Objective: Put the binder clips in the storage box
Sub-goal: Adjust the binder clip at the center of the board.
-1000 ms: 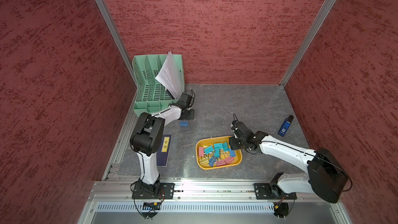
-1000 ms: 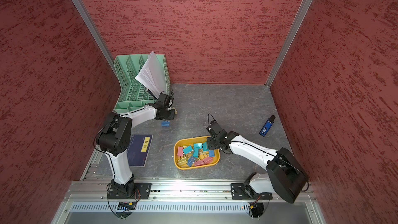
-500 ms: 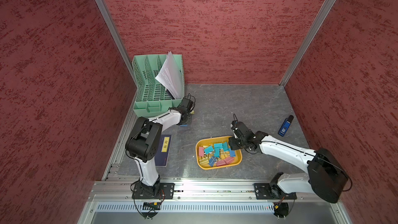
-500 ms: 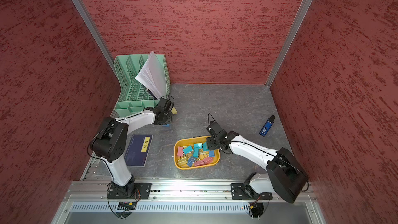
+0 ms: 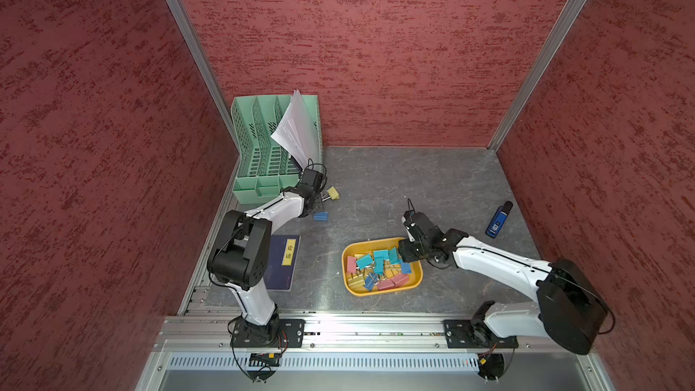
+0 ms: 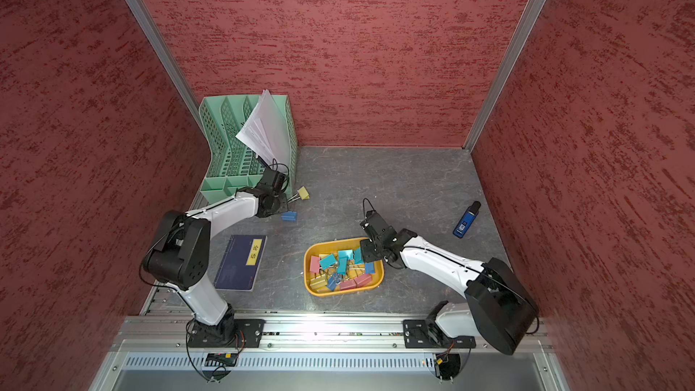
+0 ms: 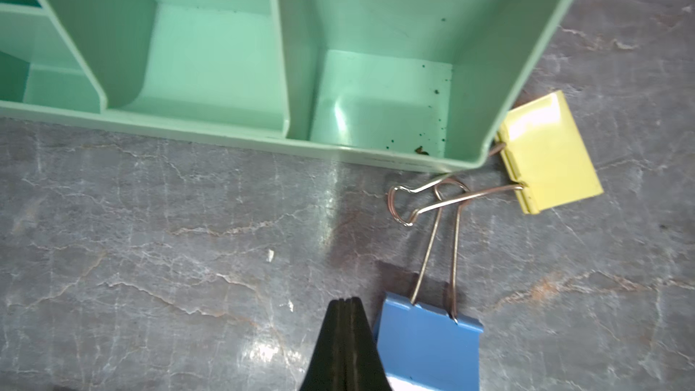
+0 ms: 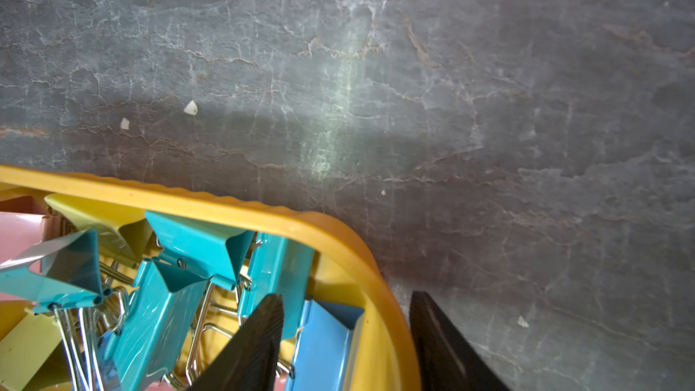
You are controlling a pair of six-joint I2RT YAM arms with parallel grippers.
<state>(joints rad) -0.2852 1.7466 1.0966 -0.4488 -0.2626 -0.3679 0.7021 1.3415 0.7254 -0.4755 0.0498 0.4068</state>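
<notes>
Left gripper (image 7: 344,300) jaws closed, empty, beside blue binder clip (image 7: 428,347); right gripper (image 8: 346,295) jaws spread astride storage box (image 8: 225,206) rim.

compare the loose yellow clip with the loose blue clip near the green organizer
Colour: the yellow clip is pale yellow, the blue clip mid blue. Place: the yellow clip sits against the corner of the green organizer; the blue clip lies apart from it, beside the shut left hand. Shared: both lie on the table, outside the storage box, wire handles crossing.
</notes>
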